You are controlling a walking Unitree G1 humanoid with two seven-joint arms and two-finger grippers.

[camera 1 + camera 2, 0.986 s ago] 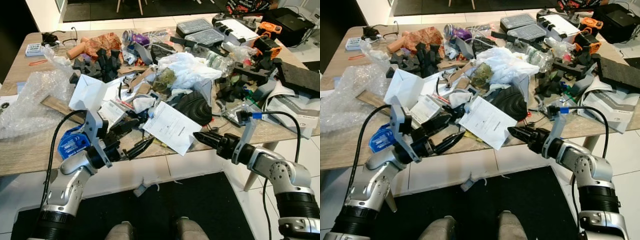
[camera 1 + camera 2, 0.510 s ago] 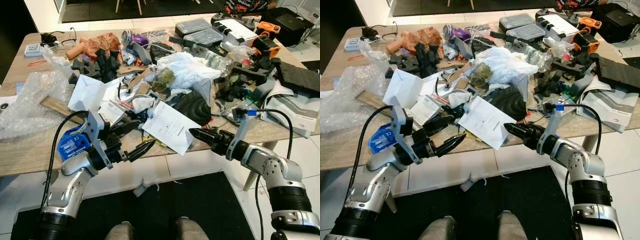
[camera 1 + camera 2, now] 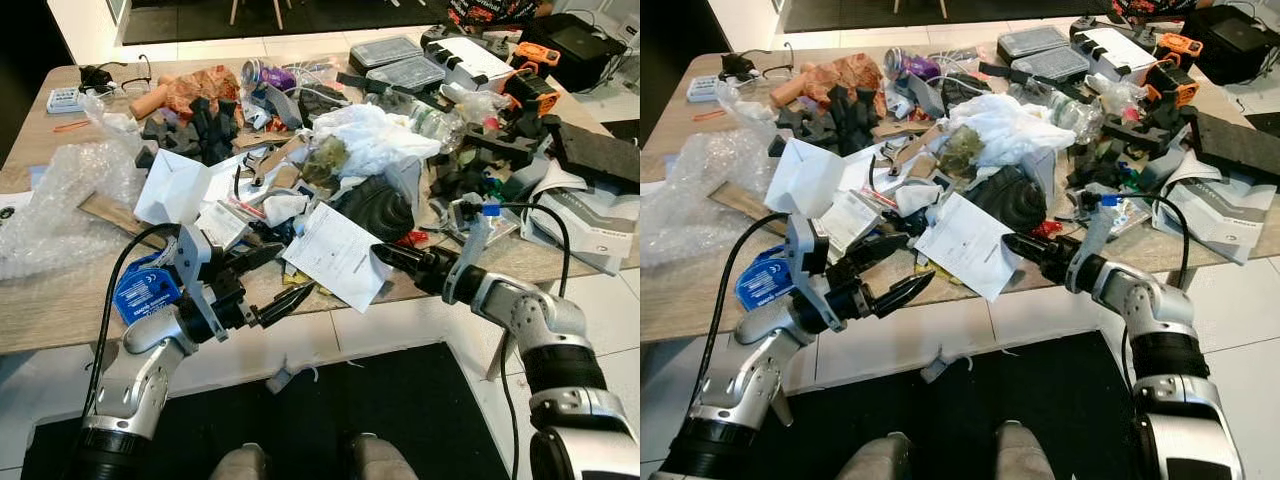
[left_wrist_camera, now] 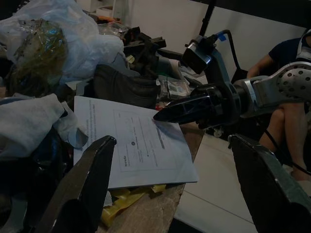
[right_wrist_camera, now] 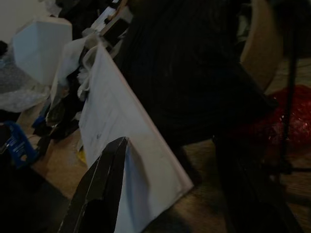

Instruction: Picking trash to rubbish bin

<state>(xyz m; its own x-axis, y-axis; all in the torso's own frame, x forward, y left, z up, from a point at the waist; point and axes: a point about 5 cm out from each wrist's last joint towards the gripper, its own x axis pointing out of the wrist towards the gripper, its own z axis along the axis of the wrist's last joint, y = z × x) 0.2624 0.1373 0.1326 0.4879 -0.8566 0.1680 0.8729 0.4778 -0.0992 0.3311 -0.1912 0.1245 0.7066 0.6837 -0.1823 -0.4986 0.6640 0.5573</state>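
My right gripper (image 3: 383, 254) reaches the right edge of the paper sheet (image 3: 335, 255) overhanging the table (image 3: 60, 300) front; I cannot tell its finger state. My left gripper (image 3: 285, 285), fingers spread, hovers beside the sheet. The left wrist view shows a seated person (image 4: 286, 111).

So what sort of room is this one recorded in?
Probably a workshop or lab-like workspace rather than a lived-in home, though I can't be sure: a wooden table heaped with bubble wrap, black foam packing pieces and clear parts organiser cases, on a white tiled floor.
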